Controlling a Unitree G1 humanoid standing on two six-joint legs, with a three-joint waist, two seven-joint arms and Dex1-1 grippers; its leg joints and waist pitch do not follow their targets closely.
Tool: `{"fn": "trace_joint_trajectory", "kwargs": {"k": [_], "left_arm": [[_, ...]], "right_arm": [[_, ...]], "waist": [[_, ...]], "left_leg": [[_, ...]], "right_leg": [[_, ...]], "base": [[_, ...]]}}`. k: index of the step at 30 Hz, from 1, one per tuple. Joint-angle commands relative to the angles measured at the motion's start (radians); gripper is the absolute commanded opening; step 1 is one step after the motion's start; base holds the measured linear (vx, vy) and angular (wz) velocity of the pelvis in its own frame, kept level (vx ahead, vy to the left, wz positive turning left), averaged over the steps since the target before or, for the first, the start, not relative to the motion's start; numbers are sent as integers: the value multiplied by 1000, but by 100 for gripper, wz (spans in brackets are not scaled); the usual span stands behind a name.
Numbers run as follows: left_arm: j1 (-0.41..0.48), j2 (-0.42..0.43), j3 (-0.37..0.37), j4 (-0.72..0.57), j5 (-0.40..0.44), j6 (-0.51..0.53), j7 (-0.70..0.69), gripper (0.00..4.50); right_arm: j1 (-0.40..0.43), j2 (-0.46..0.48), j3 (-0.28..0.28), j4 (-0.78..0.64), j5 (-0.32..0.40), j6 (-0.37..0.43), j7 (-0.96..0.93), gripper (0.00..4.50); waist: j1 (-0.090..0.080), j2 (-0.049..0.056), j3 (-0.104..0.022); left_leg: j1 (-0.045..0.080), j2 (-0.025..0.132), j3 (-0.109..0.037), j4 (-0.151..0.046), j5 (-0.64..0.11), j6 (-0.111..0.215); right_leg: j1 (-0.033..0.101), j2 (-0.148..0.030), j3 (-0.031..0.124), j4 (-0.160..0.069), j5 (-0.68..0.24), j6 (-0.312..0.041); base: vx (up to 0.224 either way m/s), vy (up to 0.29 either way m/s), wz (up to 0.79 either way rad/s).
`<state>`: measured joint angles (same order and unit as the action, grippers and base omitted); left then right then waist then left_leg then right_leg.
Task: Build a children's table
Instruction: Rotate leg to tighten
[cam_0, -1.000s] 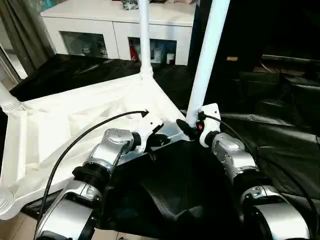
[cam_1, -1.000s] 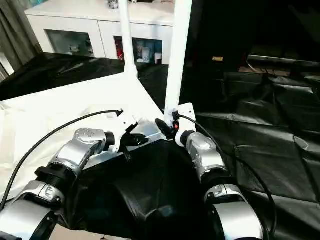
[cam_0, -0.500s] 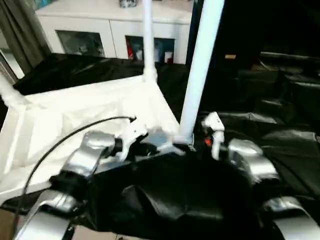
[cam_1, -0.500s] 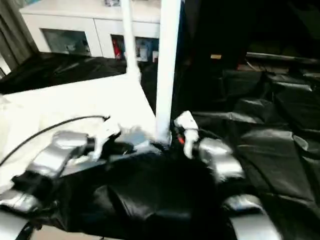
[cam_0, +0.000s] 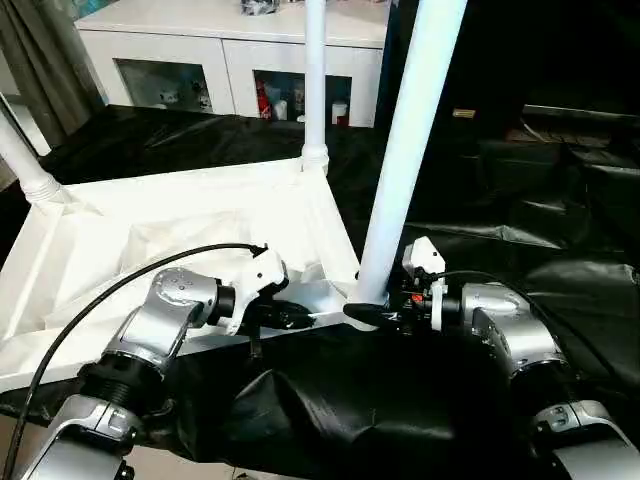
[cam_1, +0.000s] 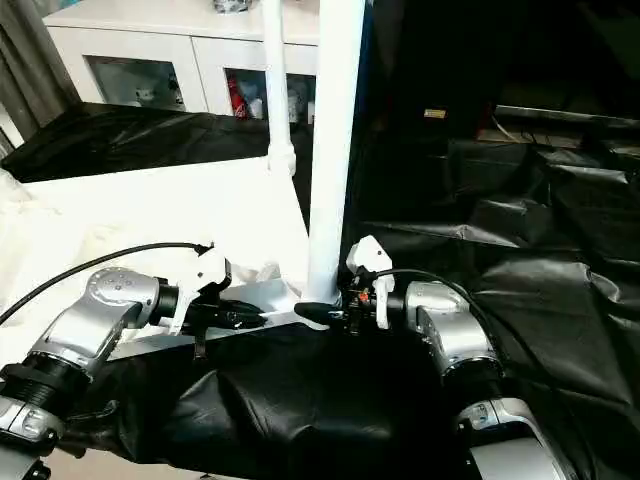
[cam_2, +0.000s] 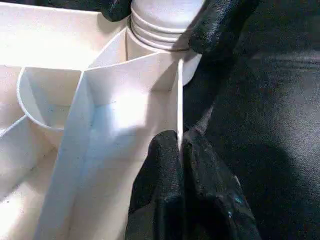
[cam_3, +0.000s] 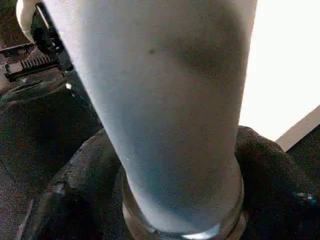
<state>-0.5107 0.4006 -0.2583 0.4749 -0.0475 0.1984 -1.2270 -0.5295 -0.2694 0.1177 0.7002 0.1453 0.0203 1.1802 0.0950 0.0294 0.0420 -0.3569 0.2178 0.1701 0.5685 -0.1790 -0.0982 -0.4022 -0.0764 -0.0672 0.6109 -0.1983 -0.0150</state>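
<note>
Now the right end effector (cam_0: 372, 314) is gripping the near-right leg (cam_0: 405, 160) low down at its base, its black fingers (cam_3: 75, 200) wrapped around the tube on both sides; a second ago it was holding the leg from the right side with the wrist turned differently. The left end effector (cam_0: 290, 317) is pinching the thin near rim (cam_2: 179, 105) of the table top (cam_0: 150, 240), as before. The children's table is lying upside down on the black-draped table (cam_0: 560, 220), with the far-right leg (cam_0: 315, 80) and the far-left leg (cam_0: 25, 165) already standing in their corners. I think the wrist turn means the near-right leg is being screwed into its socket, so this corner is probably almost finished.
</note>
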Motion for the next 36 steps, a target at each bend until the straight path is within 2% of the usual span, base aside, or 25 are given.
{"fn": "trace_joint_trajectory", "kwargs": {"k": [1, 2, 3, 4, 5, 7, 8, 10, 13, 14, 16, 18, 20, 21, 24, 27, 30, 36], "left_arm": [[-6, -18, -5, -23, -15, 2, 15, 0], [-16, -29, -1, -2, 2, -4, 57, 0], [-29, -42, 5, 22, 21, -4, 108, 0], [-33, -47, 7, 30, 27, -4, 126, 0], [-37, -51, 9, 37, 33, -2, 142, 0], [-57, -77, 24, 66, 45, 8, 215, 0], [-81, -117, 40, 94, 49, 18, 289, 0], [-98, -148, 43, 114, 54, 22, 335, 0], [-119, -185, 47, 144, 65, 22, 396, 0], [-119, -185, 47, 144, 65, 22, 396, 0], [-161, -250, 56, 205, 74, 20, 493, 0], [-180, -273, 57, 228, 76, 15, 513, 0], [-183, -277, 57, 233, 75, 11, 511, 0], [-186, -279, 58, 236, 73, 8, 509, 0], [-186, -272, 51, 233, 70, -5, 478, 0], [-163, -231, 32, 204, 61, -38, 370, 0], [-155, -219, 28, 196, 57, -42, 339, 0], [-105, -134, -2, 127, 33, -48, 176, 0]], "right_arm": [[5, 14, 37, 1, -16, 16, 11, 314], [3, 22, 34, 16, -25, 14, -22, 314], [4, 32, 31, 32, -38, 4, -67, 287], [4, 36, 31, 38, -42, 0, -83, 287], [4, 39, 30, 42, -47, -4, -97, 283], [-5, 61, 13, 77, -59, 13, -189, 284], [-21, 100, -15, 128, -69, 21, -325, 274], [-33, 129, -34, 159, -72, 25, -413, 272], [-46, 164, -52, 186, -70, 32, -503, 272], [-46, 164, -52, 186, -70, 32, -503, 272], [-84, 237, -70, 239, -77, 29, -662, 272], [-112, 272, -72, 268, -88, 13, -720, 272], [-120, 281, -77, 273, -83, 8, -712, 272], [-125, 287, -80, 277, -79, 4, -707, 327], [-137, 293, -92, 275, -54, 7, -654, 344], [-129, 249, -65, 238, -49, 5, -513, 376], [-122, 234, -55, 228, -50, -2, -471, 408], [-77, 136, -14, 148, -32, -15, -241, 408]], "waist": [[3, -9, -60], [3, -15, -60], [4, -16, -58], [3, -16, -57], [3, -14, -54], [4, -17, -50], [1, -16, -48], [0, -18, -50], [-5, -19, -50], [-4, -20, -51], [-6, -17, -50], [-5, -18, -56], [-6, -15, -54], [-5, -15, -56], [-5, -14, -59], [-4, -16, -58], [-4, -14, -59], [1, -11, -61]], "left_leg": [[0, 10, 8, -53, -153, 68], [-1, 10, 9, -54, -152, 69], [-1, 10, 8, -54, -154, 66], [0, 10, 8, -56, -157, 62], [3, 9, 7, -58, -182, 52], [7, 9, 7, -61, -212, 39], [8, 8, 6, -64, -229, 25], [9, 7, 1, -67, -244, 9], [7, 6, 2, -67, -237, 12], [6, 5, 1, -67, -240, 16], [6, 4, 3, -66, -226, 17], [8, 3, 2, -64, -216, 9], [3, 2, 3, -64, -213, 20], [2, 3, 2, -63, -205, 27], [1, 2, 3, -60, -183, 40], [-1, 2, 3, -60, -189, 55], [-2, 5, 3, -59, -175, 61], [-2, 9, 5, -56, -160, 73]], "right_leg": [[58, -54, 38, -62, -83, -249], [59, -54, 38, -64, -91, -244], [58, -55, 39, -65, -109, -238], [55, -56, 39, -67, -127, -233], [54, -58, 39, -73, -182, -221], [51, -59, 42, -81, -253, -201], [48, -59, 43, -85, -297, -187], [52, -62, 41, -87, -337, -166], [48, -58, 44, -88, -302, -165], [51, -60, 43, -87, -308, -163], [46, -59, 45, -89, -299, -161], [48, -61, 45, -87, -286, -164], [51, -59, 44, -85, -253, -170], [52, -59, 44, -83, -230, -173], [55, -57, 44, -76, -166, -192], [58, -59, 42, -77, -174, -199], [59, -60, 42, -74, -153, -205], [61, -58, 40, -68, -102, -228]], "base": [[0, 0, 0], [0, 0, 0], [0, 0, 0], [0, 0, 0], [0, 0, 0], [0, 0, 0], [0, 0, 0], [0, 0, 0], [0, 0, 0], [0, 0, 0], [0, 0, 0], [0, 0, 0], [0, 0, 0], [0, 0, 0], [0, 0, 0], [0, 0, 0], [0, 0, 0], [0, 0, 0]]}}
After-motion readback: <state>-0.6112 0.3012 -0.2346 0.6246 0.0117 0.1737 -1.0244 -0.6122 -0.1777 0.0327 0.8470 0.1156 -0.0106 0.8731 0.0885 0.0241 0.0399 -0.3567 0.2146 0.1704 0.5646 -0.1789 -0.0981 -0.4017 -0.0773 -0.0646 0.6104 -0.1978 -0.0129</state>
